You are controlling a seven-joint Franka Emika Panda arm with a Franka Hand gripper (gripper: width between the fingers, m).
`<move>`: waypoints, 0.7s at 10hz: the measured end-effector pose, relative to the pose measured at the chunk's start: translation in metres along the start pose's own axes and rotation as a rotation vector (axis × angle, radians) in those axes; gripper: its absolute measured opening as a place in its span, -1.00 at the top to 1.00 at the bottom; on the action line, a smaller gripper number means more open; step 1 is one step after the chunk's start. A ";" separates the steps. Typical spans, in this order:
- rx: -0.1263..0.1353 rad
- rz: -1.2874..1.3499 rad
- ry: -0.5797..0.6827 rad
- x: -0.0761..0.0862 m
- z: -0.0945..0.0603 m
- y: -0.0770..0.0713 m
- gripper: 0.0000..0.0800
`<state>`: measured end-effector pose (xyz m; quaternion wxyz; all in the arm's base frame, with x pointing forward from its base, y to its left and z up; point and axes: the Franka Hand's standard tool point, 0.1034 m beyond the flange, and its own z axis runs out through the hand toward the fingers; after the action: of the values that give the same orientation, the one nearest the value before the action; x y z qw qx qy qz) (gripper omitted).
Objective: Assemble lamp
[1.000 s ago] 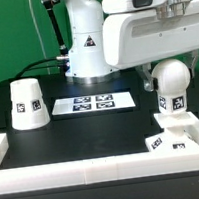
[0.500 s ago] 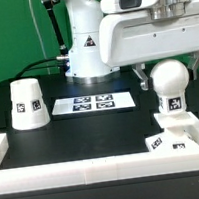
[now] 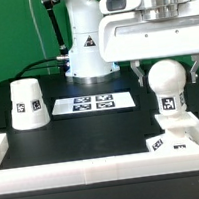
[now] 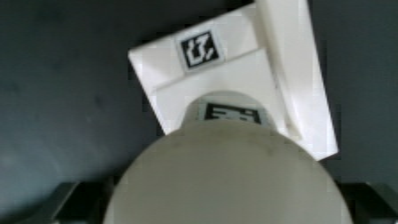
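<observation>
Clenched, the gripper point(image 3: 166, 71) grasps the single bulb point(image 3: 167, 81) by its round head, one finger on each side. The neck points down onto the one square base point(image 3: 183, 140) at the exterior view's right. One shade point(image 3: 26, 103) stands well apart at the left, with one marker board point(image 3: 94, 103) between them. The arm point(image 3: 144, 26) reaches straight down from above.

a robotics lab, shown by the robot arm point(image 3: 84, 44), marker board point(image 3: 94, 103) and black table point(image 3: 82, 135).
</observation>
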<state>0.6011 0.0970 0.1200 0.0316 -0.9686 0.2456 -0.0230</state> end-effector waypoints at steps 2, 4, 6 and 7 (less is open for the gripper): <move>0.015 0.203 -0.045 -0.003 -0.001 -0.002 -0.45; 0.018 0.382 -0.086 -0.009 0.000 -0.004 -0.45; 0.016 0.535 -0.113 -0.008 0.000 -0.008 -0.45; 0.021 0.609 -0.122 -0.008 0.000 -0.009 -0.45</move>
<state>0.5984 0.1084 0.1201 0.0616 -0.8496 0.5219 0.0434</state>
